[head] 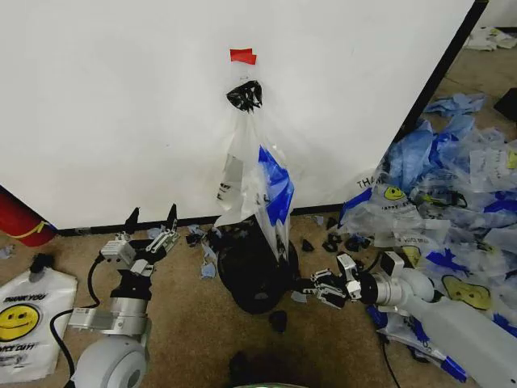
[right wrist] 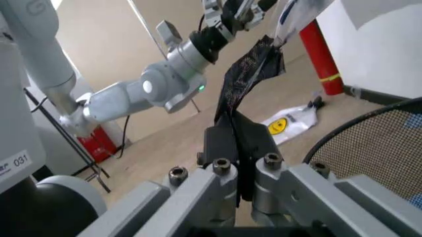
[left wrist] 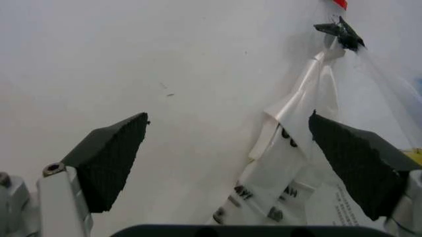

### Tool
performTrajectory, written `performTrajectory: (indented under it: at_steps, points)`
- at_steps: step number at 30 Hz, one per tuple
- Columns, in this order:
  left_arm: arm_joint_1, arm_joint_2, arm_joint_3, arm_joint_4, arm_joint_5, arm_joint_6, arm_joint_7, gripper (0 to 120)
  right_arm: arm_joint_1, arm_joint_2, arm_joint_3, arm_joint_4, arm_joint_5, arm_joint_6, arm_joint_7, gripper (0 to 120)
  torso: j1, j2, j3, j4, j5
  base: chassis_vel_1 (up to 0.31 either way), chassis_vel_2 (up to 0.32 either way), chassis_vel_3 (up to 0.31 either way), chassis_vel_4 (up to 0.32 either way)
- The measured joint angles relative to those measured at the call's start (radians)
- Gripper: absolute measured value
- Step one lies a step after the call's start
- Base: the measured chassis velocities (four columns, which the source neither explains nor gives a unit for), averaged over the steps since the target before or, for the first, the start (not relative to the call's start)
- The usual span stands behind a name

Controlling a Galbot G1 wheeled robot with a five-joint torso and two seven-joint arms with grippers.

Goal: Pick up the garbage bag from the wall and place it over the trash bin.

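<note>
The garbage bag (head: 257, 187), clear plastic with blue strips, hangs on the white wall (head: 121, 105) from a black clip under a red tape piece (head: 242, 56). Its lower end reaches the black mesh trash bin (head: 257, 273) on the floor below. My left gripper (head: 151, 223) stands open to the left of the bag, low and pointing at the wall. In the left wrist view the bag (left wrist: 290, 148) shows between the open fingers (left wrist: 112, 163). At the bin's right edge, my right gripper (head: 326, 288) is shut on the black lower end of the bag (right wrist: 247, 84).
A red cylinder (head: 20, 222) leans at the far left by the wall's base. A white smiley bag (head: 24, 319) lies on the floor beside my left arm. A heap of clear bags (head: 452, 210) covers the floor on the right. Black scraps (head: 278, 320) litter the carpet around the bin.
</note>
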Motion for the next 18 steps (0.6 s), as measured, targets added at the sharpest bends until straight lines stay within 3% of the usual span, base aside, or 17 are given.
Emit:
performTrajectory:
  at_steps: [4,18]
  points:
    - [0.001,0.000,0.000,0.000,0.001,-0.001,0.000,97,0.012,0.008,-0.001,-0.010,-0.010,0.004,-0.001,0,0.000,0.000,0.000,-0.0001,0.0000,0.000,0.000,0.000,0.000]
    - [-0.019,0.018,0.030,-0.014,-0.025,-0.016,0.028,97,0.121,0.073,-0.085,-0.020,0.102,0.116,0.221,0,0.000,0.000,0.000,0.0000,-0.0001,0.000,0.000,0.000,0.000]
